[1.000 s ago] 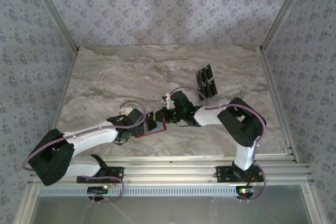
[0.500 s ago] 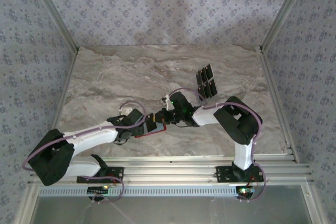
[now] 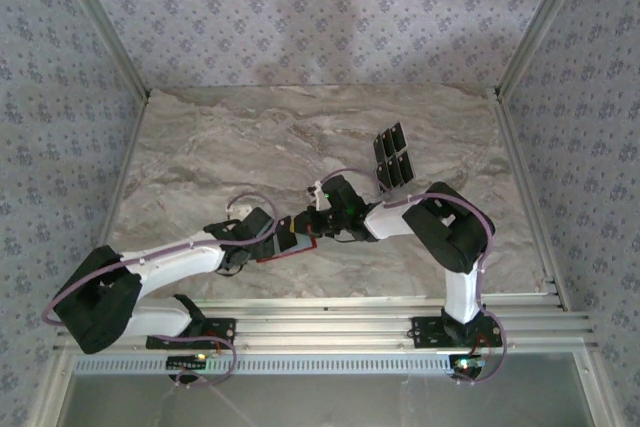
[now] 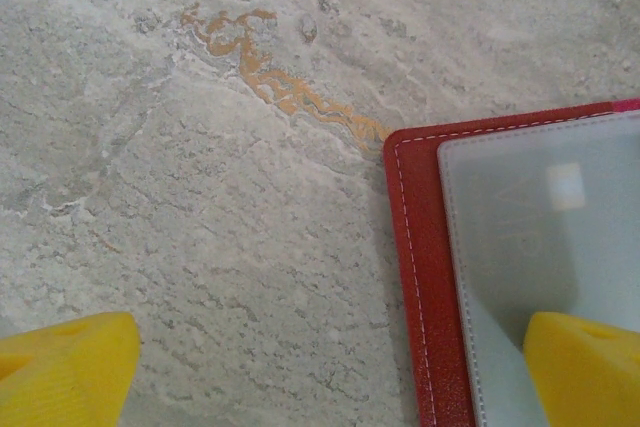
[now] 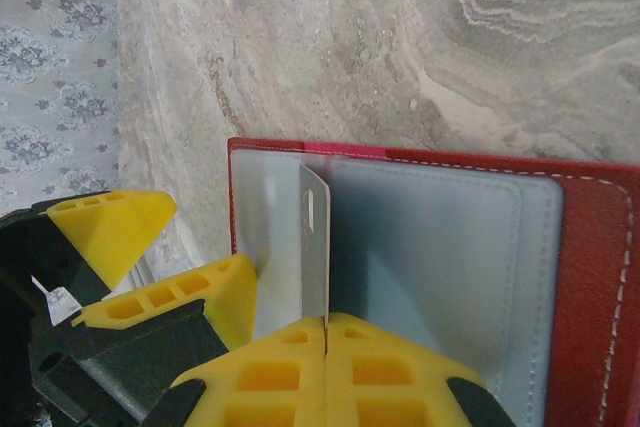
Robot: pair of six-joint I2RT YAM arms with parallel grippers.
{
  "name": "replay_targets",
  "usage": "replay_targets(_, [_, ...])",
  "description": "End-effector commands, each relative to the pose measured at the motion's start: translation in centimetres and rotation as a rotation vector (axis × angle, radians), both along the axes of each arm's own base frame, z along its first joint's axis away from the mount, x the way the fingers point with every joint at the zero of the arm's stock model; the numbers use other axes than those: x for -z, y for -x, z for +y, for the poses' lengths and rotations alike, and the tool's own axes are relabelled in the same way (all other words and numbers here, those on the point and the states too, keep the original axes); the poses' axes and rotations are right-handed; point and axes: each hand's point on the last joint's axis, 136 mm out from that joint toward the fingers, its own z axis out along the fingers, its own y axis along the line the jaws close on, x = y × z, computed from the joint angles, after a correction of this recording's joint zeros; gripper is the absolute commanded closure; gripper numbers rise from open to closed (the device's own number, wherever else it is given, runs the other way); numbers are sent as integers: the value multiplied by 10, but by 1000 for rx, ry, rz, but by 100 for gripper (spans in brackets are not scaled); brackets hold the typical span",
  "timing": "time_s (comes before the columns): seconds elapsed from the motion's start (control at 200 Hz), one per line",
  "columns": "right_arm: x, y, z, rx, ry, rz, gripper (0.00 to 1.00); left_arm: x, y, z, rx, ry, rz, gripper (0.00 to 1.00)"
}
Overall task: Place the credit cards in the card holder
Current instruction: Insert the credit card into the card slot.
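Right pincer [image 5: 325, 332] closed on one card [image 5: 314, 247], held edge-on over the open holder [image 5: 598, 267] pocket. Left pincer [image 4: 322, 367] spread wide, touching holder. Spare cards [image 3: 393, 157] lie apart on worktop [image 3: 220, 157].

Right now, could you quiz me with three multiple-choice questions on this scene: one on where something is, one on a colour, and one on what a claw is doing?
1. Where do the loose black credit cards lie?
A. on the table, beyond the right arm
B. inside the holder
C. on top of the left arm

2. What colour is the card holder?
A. blue
B. red
C. green

3. The right gripper is:
A. open and empty
B. shut on a held card
C. shut on the holder's edge

Answers:
1 A, they sit grouped on the marble top.
2 B, its stitched cover is red.
3 B, its fingers pinch a thin card standing edge-on over the clear pocket.
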Motion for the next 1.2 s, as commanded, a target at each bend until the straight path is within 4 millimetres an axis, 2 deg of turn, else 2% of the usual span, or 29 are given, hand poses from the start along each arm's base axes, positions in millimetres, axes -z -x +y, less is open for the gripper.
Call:
replay_targets(0.0, [9, 5, 2, -6, 11, 39, 100, 8, 10, 13, -5, -57, 37, 1])
replay_targets(0.335, [17, 11, 4, -17, 28, 75, 100, 7, 8, 11, -2, -54, 34, 1])
replay_targets(0.59, [26, 14, 8, -38, 53, 106, 100, -6, -3, 5, -14, -31, 3, 1])
replay_targets(0.81, [28, 16, 15, -64, 73, 119, 100, -21, -11, 14, -85, -1, -34, 0])
replay_targets(1.014, [32, 19, 20, -88, 95, 133, 100, -26, -13, 19, -104, 12, -32, 0])
replay_targets(1.084, [30, 20, 21, -93, 95, 129, 84, -26, -12, 21, -113, 17, -31, 0])
replay_targets(1.144, [27, 19, 20, -94, 98, 121, 66, -27, -12, 22, -121, 24, -31, 0])
replay_targets(1.194, [24, 17, 18, -92, 107, 109, 56, -27, -11, 23, -126, 31, -33, 0])
